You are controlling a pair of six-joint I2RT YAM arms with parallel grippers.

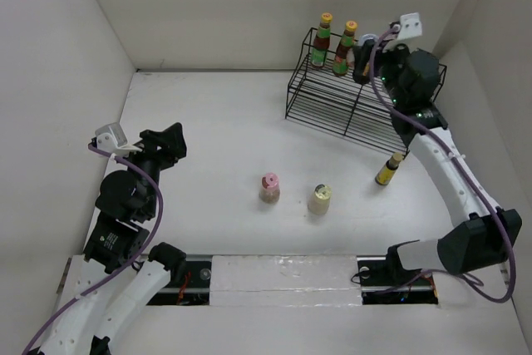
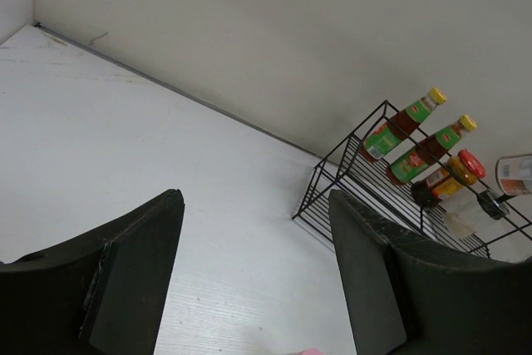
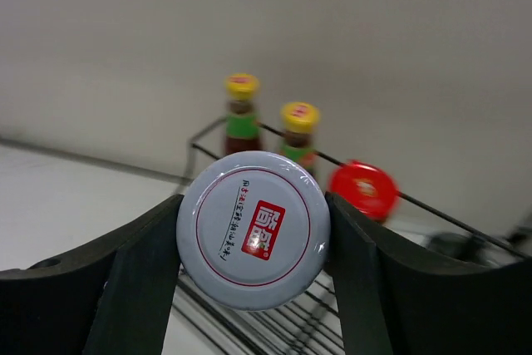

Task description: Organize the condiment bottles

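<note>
My right gripper (image 1: 364,62) is shut on the white-lidded jar (image 3: 253,229) and holds it above the top shelf of the black wire rack (image 1: 331,99). Two yellow-capped dark sauce bottles (image 1: 322,40) (image 1: 345,48) stand on that shelf, and the red-lidded jar (image 3: 363,191) stands beside them. A pale shaker with a dark cap (image 2: 472,210) stands next to the red-lidded jar (image 2: 453,177). The pink-capped shaker (image 1: 269,188), the cream-capped shaker (image 1: 320,199) and the small yellow-brown bottle (image 1: 388,169) stand on the table. My left gripper (image 1: 169,145) is open and empty, far left of them.
White walls close the table at the back, left and right. The rack's lower shelf (image 1: 320,110) holds nothing that shows. My right arm (image 1: 449,180) arches over the table's right side, just past the yellow-brown bottle.
</note>
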